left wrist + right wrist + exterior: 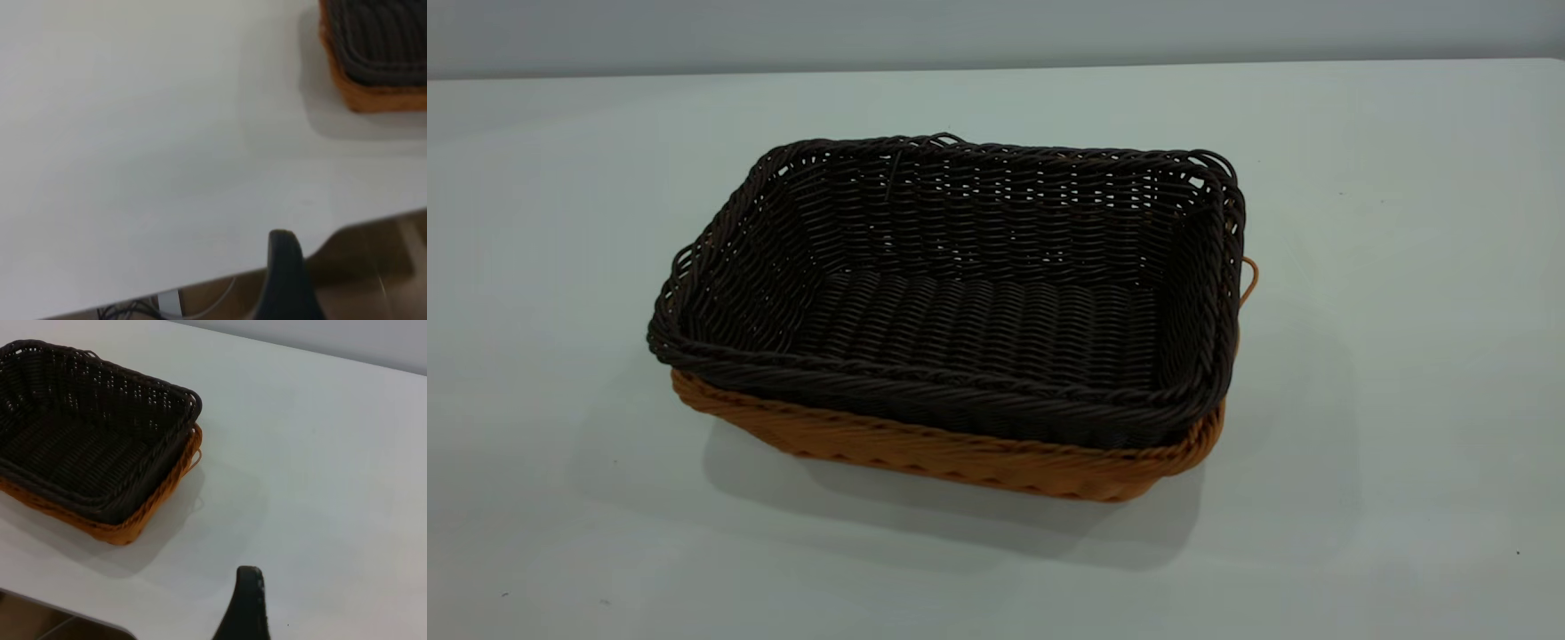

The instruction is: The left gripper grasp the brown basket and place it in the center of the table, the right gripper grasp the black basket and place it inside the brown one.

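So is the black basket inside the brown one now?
Yes. The black basket sits nested in the brown basket, only the brown rim showing beneath it.

Black basket (pixel 80 433): rectangular, dark woven wicker with braided rim, nested inside the brown basket (pixel 143 513), its rim standing above the brown rim. Brown basket: orange-tan wicker, only the outer wall and rim showing around the black one, a small loop at one end; rests on the counter (pixel 320 467) beside one counter edge. Right gripper: one dark finger (pixel 245 607) visible over bare counter, well apart from both baskets.
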Controlling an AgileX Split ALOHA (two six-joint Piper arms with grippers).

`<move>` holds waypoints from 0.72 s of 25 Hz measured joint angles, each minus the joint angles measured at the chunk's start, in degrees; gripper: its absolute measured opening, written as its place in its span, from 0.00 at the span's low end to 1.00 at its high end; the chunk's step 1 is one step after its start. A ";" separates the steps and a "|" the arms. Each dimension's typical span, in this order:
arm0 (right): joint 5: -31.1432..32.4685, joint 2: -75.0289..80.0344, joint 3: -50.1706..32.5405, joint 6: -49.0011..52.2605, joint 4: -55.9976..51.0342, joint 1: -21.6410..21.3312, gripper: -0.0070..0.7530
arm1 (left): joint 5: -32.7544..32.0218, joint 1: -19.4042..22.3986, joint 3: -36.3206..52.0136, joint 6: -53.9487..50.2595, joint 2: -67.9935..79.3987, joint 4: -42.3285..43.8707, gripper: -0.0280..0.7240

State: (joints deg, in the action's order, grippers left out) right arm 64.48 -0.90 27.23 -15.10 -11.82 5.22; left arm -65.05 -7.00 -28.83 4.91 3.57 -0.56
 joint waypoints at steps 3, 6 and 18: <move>0.00 0.00 0.00 0.00 0.00 0.00 0.78 | 1.23 0.00 0.88 -3.03 -0.49 1.81 0.65; 0.00 -0.02 0.00 0.00 0.00 0.00 0.78 | 1.44 0.00 0.91 -5.32 -0.49 3.34 0.65; 0.00 -0.02 0.00 0.00 0.00 0.00 0.78 | 1.46 0.00 0.91 -6.67 -0.49 3.70 0.65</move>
State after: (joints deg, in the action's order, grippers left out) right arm 64.48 -0.92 27.23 -15.10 -11.82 5.22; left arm -63.59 -7.00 -27.92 -1.76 3.09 3.14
